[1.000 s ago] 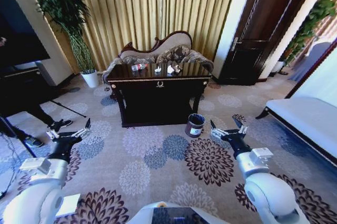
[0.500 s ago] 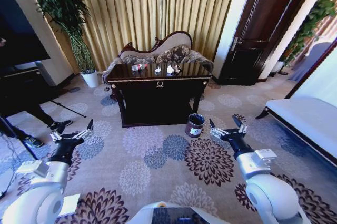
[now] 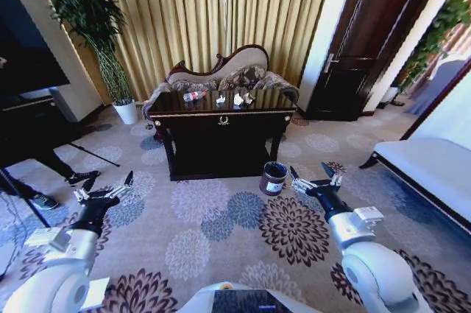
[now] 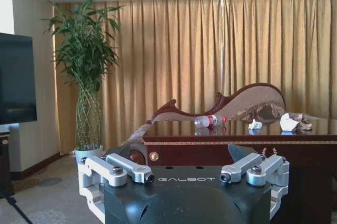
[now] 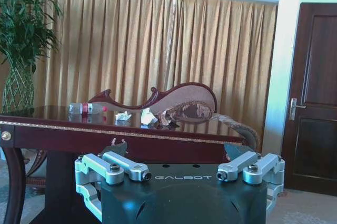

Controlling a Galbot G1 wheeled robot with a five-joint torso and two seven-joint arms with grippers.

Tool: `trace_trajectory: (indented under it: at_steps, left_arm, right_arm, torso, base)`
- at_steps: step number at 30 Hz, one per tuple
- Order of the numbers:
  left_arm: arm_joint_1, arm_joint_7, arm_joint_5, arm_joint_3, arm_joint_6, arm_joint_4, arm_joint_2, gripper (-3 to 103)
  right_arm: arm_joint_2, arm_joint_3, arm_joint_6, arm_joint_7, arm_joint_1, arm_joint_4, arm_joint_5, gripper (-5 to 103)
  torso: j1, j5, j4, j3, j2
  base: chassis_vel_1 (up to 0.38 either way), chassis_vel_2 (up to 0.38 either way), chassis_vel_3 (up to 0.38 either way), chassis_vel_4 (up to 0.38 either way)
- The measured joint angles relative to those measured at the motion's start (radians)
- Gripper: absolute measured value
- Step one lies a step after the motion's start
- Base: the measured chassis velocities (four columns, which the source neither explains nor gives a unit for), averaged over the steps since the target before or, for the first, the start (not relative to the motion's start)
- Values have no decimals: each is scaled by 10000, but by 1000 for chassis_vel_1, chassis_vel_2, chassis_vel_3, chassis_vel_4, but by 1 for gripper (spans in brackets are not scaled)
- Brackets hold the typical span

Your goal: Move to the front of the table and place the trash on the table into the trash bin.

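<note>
The robot is facing the dark glossy worktop (image 3: 221, 118) from across a flower-patterned carpet (image 3: 221, 217), with a carved-frame sofa (image 3: 221, 70) and gold curtains (image 3: 213, 11) standing behind it. The clear bottle (image 3: 193, 95) with its red label is lying on its side toward the left of the worktop's surface, and two crumpled white paper wads (image 3: 238, 97) are sitting just to its right, near the middle. The small dark trash bin (image 3: 273, 177) is standing on the carpet by the worktop's front right leg. The left hand (image 3: 105, 193) is held up above worktop height on the left, well apart from the worktop, its fingers spread and grasping nothing. The right hand (image 3: 315, 180) is hovering above worktop height on the right, higher than the trash bin and not touching it, fingers likewise released and empty. From the left wrist view the left hand's open fingers (image 4: 126, 168) are pointing toward the worktop (image 4: 237, 142), where the bottle (image 4: 209, 121) and wads (image 4: 288, 123) are lying. A tall potted plant (image 3: 92, 26) is standing at the left wall.
</note>
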Motion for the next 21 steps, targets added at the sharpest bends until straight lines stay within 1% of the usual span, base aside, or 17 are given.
trace_trajectory:
  at_steps: [2, 5, 11, 21]
  left_arm:
    - [-10, 6, 8, 3, -6, 47, -1, 100]
    - [-15, 10, 18, 0, -13, 104, -1, 100]
    - [-15, 10, 23, -1, -16, 107, 4, 100]
    - [43, 11, 27, 4, -29, 38, 17, 100]
  right_arm:
    - [-11, -33, 14, 1, 33, -47, 1, 100]
    - [-13, -81, 29, 0, 74, -114, 1, 100]
    - [-14, -93, 66, -1, 65, -142, 3, 100]
    - [8, -145, 109, -10, 41, -133, 6, 100]
  torso:
    - [2, 3, -5, 0, -1]
    - [1, -7, -4, -1, 0]
    - [3, 0, -1, 0, -2]
    - [1, -1, -1, -1, -1]
  base:
    - [-262, 243, 228, -272]
    - [-265, 258, 253, -277]
    - [-193, 276, 224, -249]
    - [-214, 201, 221, -218]
